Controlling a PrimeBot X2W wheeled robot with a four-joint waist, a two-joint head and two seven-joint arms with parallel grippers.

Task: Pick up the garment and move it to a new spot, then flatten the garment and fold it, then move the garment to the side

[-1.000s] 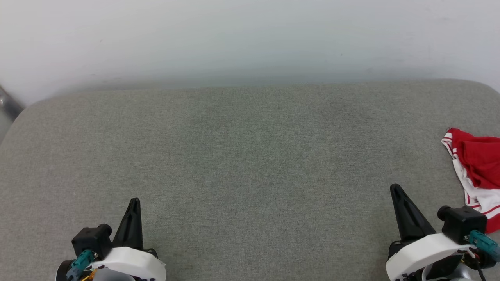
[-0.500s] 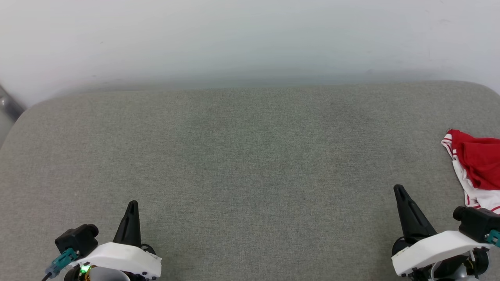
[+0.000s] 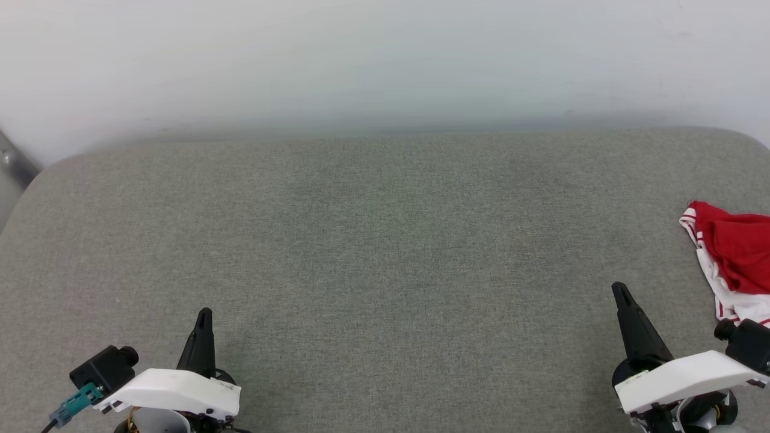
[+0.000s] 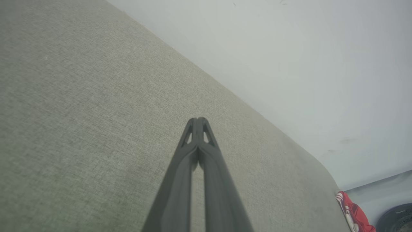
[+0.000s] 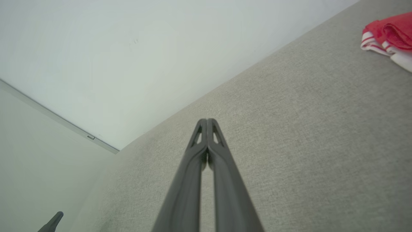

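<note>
A shirt point(image 3: 737, 252) at the far right edge is bright red, with a white part below it and thin red-and-white stripes along its trim. The cushion point(image 3: 385, 240) under it is a plain, muted grey-green weave. The wall point(image 3: 385, 60) behind is pale greyish white. The left gripper point(image 3: 204, 313) and right gripper point(image 3: 619, 288) are black with white casings. A teal plug point(image 3: 75, 404) sits at the near left.

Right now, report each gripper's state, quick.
Left gripper: closed, holding nothing.
Right gripper: closed, holding nothing; the garment lies apart from it.
</note>
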